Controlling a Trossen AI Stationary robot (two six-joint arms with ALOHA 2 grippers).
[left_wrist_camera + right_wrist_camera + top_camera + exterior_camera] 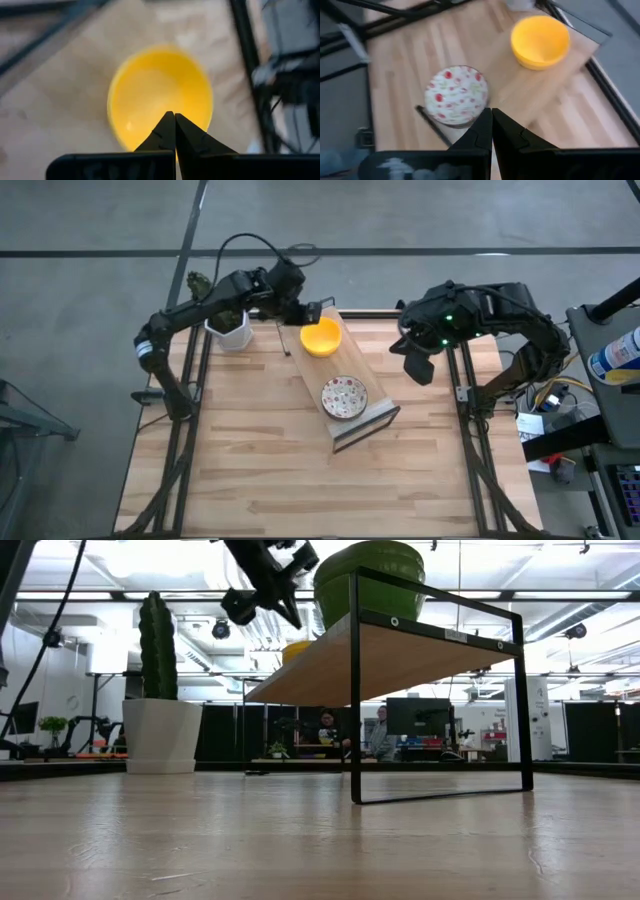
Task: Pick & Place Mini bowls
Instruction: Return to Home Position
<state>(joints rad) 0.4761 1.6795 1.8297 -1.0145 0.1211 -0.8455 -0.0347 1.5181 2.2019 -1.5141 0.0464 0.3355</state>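
Note:
A yellow mini bowl (321, 337) stands at the far end of a small wooden shelf (372, 408) with a black metal frame. A white mini bowl with a red-speckled inside (343, 397) stands at the shelf's near end; its outer wall looks green in the low view (370, 580). My left gripper (312, 313) is shut and empty just above the yellow bowl's (160, 95) far-left rim, also seen in the low view (295, 618). My right gripper (415, 362) is shut and empty off the shelf's right side, above the table. Both bowls show in its wrist view (540, 40), (456, 95).
A white hexagonal pot with a cactus (232, 330) stands at the table's far left, close under my left arm. The raised shelf lies slanted across the table's middle. Bare wooden table (250, 470) lies near and left of the shelf. Black frame rails run along both table sides.

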